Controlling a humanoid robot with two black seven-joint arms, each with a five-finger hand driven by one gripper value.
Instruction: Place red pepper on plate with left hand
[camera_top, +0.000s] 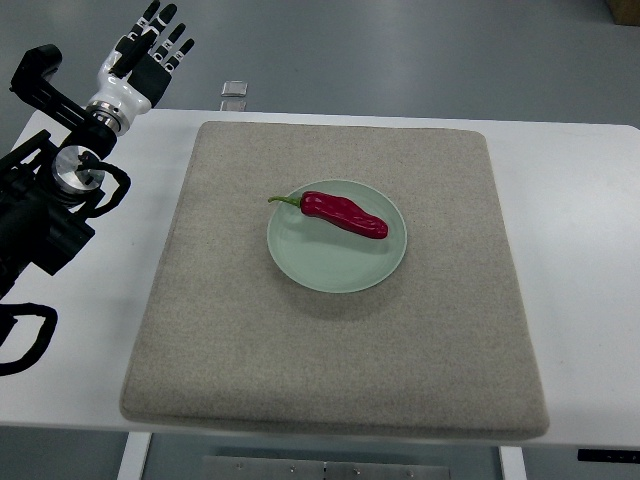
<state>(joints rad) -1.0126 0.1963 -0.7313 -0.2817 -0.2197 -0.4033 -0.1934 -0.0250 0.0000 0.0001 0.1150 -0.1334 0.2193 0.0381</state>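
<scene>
You will find the red pepper (344, 213) lying across the plate (320, 265), centred on the mat (220, 330); placement looks complete. Your left robot hand (150, 55) is spread, empty, well clear.

A white table (580, 190) carries a grey mat (340, 350) lying flat.

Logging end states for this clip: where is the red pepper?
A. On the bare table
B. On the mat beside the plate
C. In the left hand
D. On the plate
D: the pepper lies on the plate, which sits on the mat, while the left hand is open and far off at the table's corner.
</scene>
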